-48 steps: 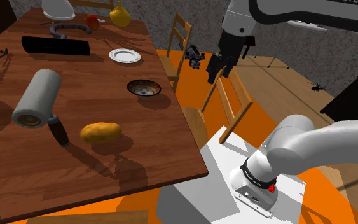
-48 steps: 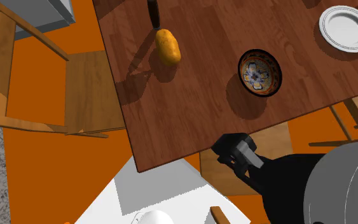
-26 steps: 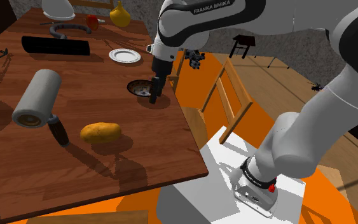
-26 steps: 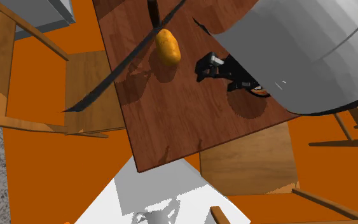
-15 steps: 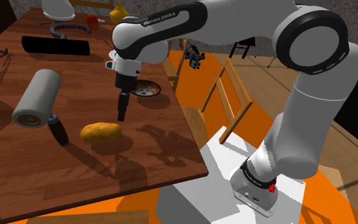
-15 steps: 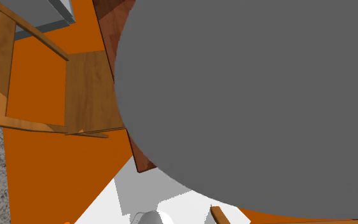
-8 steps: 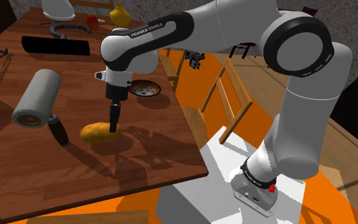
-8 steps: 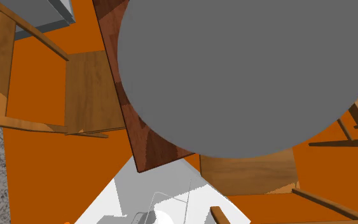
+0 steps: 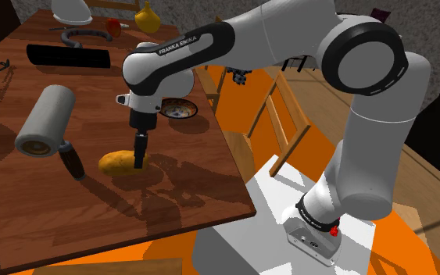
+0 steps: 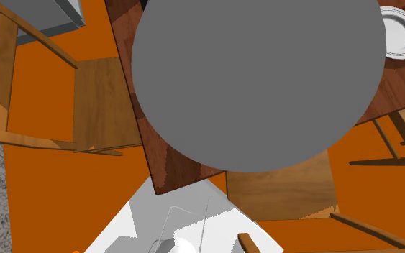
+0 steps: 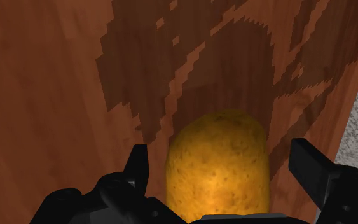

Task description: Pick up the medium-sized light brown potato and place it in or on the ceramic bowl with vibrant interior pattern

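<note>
A light brown potato (image 9: 116, 162) lies on the wooden table (image 9: 171, 187) near its front part. My gripper (image 9: 140, 153) points straight down at the potato's end on the shoulder view's right. In the wrist view the potato (image 11: 217, 167) sits between the two black fingers (image 11: 137, 169), which stand apart with a gap on each side. The gripper (image 11: 222, 170) is open and holds nothing. The patterned bowl (image 9: 178, 110) stands farther back on the table, just behind the arm's wrist. In the second exterior view a grey arm link (image 10: 258, 79) hides the potato and the bowl.
A grey roll (image 9: 44, 119) and a dark-handled tool (image 9: 73, 162) lie to the shoulder view's left of the potato. A long black object (image 9: 68, 56) and a yellow gourd (image 9: 148, 17) sit at the back. Wooden chairs (image 9: 277, 117) stand past the table's edge. A white plate (image 10: 403, 34) rests on the table.
The arm swung from beside the bowl toward the shoulder view's left and came down; the open fingers now straddle the potato's end. The potato has not moved.
</note>
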{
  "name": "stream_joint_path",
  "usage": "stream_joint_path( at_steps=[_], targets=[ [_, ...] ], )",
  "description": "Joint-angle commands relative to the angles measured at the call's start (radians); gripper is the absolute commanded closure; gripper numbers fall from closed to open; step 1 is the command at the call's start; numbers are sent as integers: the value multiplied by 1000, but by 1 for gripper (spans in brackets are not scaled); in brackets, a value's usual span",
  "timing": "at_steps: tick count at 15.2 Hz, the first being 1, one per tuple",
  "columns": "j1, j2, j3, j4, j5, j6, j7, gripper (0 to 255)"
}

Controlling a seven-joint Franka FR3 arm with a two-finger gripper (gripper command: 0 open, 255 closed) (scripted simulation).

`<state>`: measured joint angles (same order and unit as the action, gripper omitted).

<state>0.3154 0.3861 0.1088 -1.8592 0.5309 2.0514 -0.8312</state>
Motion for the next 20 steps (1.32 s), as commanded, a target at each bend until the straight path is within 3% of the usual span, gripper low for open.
stream_joint_path(
  at_steps=[1, 2, 3, 12, 20],
  targets=[
    [0, 0, 0, 0, 0, 0, 0, 0],
    [0, 0, 0, 0, 0, 0, 0, 0],
    [0, 0, 0, 0, 0, 0, 0, 255],
    [0, 0, 0, 0, 0, 0, 0, 255],
    [-3, -55, -3, 30, -14, -77, 40, 255]
  ],
)
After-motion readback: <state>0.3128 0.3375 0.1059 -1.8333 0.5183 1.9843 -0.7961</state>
